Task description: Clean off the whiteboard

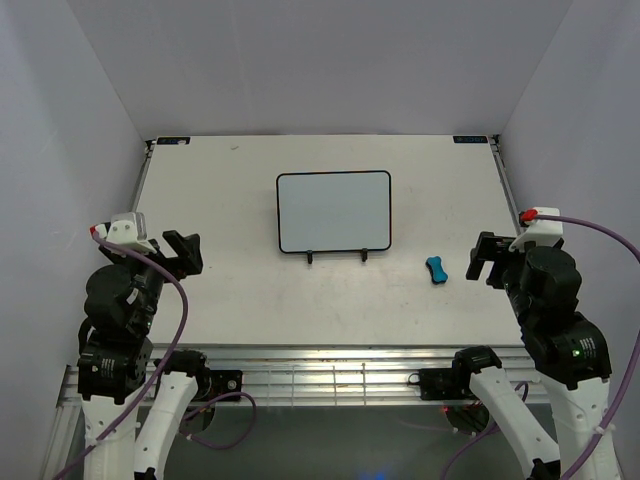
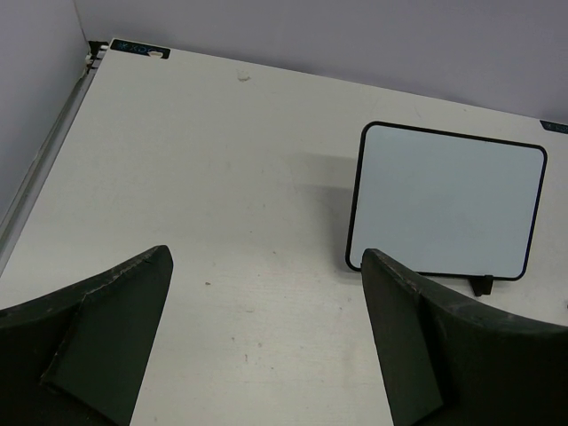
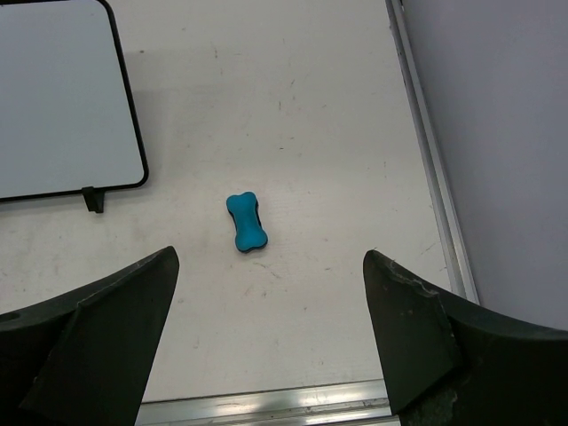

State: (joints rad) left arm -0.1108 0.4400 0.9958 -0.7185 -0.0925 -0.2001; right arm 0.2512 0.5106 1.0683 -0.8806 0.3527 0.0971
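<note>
Whiteboard [image 1: 333,210] propped mid-counter [image 1: 220,300], face apparently blank. Blue eraser [image 1: 437,269] at its 4 o'clock, just at 9 o'clock from right gripper [image 1: 487,258], long axis 11-to-5. Right gripper and left gripper [image 1: 183,252] spread wide, empty; right far nearer.

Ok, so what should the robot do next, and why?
Probably just stop here. The whiteboard looks blank in all three views, with no marks to wipe. The blue eraser lies loose on the table to its right, and the left claw and right claw are both open and empty.
</note>
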